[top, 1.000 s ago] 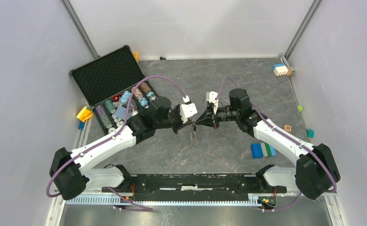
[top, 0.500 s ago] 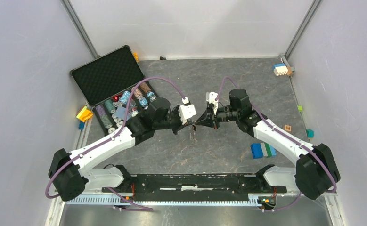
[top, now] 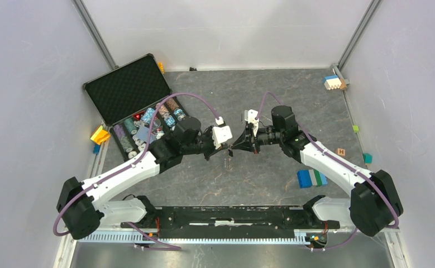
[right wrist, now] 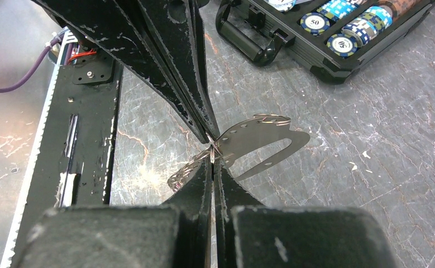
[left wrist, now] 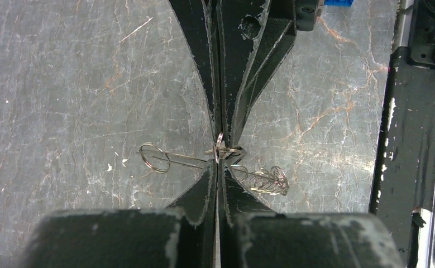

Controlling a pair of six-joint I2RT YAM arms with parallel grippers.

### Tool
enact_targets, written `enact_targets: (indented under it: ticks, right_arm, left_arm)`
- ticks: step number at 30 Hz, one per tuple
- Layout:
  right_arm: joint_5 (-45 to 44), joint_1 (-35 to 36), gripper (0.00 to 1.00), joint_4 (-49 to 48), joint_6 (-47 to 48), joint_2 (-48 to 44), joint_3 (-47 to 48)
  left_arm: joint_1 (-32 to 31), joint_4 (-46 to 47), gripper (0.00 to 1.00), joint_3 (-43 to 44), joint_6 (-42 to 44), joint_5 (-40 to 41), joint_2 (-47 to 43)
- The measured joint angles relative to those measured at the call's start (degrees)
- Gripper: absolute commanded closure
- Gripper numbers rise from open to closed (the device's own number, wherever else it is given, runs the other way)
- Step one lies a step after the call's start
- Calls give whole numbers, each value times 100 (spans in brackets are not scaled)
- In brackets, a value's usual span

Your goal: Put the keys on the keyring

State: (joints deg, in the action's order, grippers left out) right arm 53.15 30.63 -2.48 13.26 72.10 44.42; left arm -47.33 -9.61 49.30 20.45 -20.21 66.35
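My left gripper [top: 226,147] and right gripper [top: 235,146] meet tip to tip above the middle of the table, both shut. The keyring [right wrist: 249,135] is a flat grey piece with holes, held in the air with its shadow on the table; it shows edge-on in the left wrist view [left wrist: 184,159]. The left gripper [left wrist: 219,163] pinches the keyring's end. The right gripper [right wrist: 212,161] pinches a small wire split ring [right wrist: 214,148] at the same spot. A bunch of wire rings [left wrist: 268,181] hangs beside the tips. The black-headed key is hidden.
An open black case [top: 127,89] with poker chips [top: 148,120] lies at the back left, near the left arm. A blue-green block [top: 311,178], a small lettered cube [top: 341,151], a yellow block [top: 99,134] and a white-blue block [top: 333,82] lie around the edges.
Both grippers, still joined tip to tip, have stayed almost in place. Their hold looks unchanged.
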Motion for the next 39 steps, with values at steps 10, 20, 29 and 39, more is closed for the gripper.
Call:
enact_targets:
  ticks: [10,20,29,39]
  right_arm:
    - [136,-46,100,46,-2,2,-2]
    - [341,-85,100,114,-17,83,-11]
    - [470,-111,100,122,-55,85,-11]
    - [584,-129,100,120,-155,83,-11]
  left_arm:
    - [0,146,98,-181,232,-175,-116]
    - [0,199,98,-282,474,-396,-127]
    - [0,205,98,-282,501,-415,-127]
    - [0,208,98,-282,507,-446,-127]
